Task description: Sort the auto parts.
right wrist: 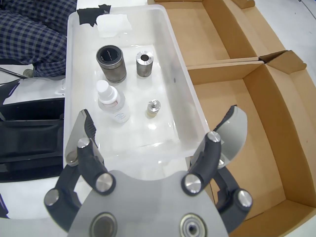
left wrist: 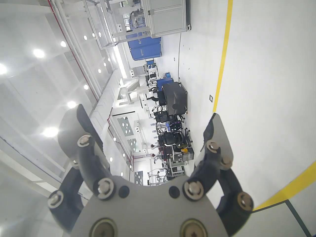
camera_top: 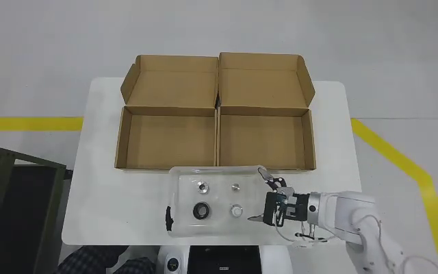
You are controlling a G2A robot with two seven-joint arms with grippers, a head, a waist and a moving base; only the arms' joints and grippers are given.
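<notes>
My right gripper (right wrist: 160, 114) hangs spread wide and empty just above one short end of the clear bin (right wrist: 182, 75). From the top, this right gripper (camera_top: 257, 194) sits over that same end of the bin (camera_top: 205, 169), with the arm reaching in from beyond it.

My left gripper (left wrist: 148, 114) is also parted and empty. It faces away from the bin, toward a workshop hall and a yellow floor line (left wrist: 223, 50).

All four items stand inside the bin, ahead of my open right fingers and touching neither of them. The white spray bottle (right wrist: 112, 102) and the small metal fitting (right wrist: 153, 108) stand nearest. The large dark bearing (right wrist: 111, 62) and the steel bushing (right wrist: 144, 64) stand farther in, toward the bin's taped end (right wrist: 91, 15).

The wrist view gives their sides: each is upright, long axis vertical, bores and cap pointing up. The top view gives their tops alone: bearing (camera_top: 201, 210) a black ring, bushing (camera_top: 201, 184), fitting (camera_top: 235, 186) and bottle (camera_top: 237, 210) small discs.

Two open cardboard boxes (camera_top: 168, 140) (camera_top: 263, 140) lie side by side along the bin's far long wall, with their lids folded back.
</notes>
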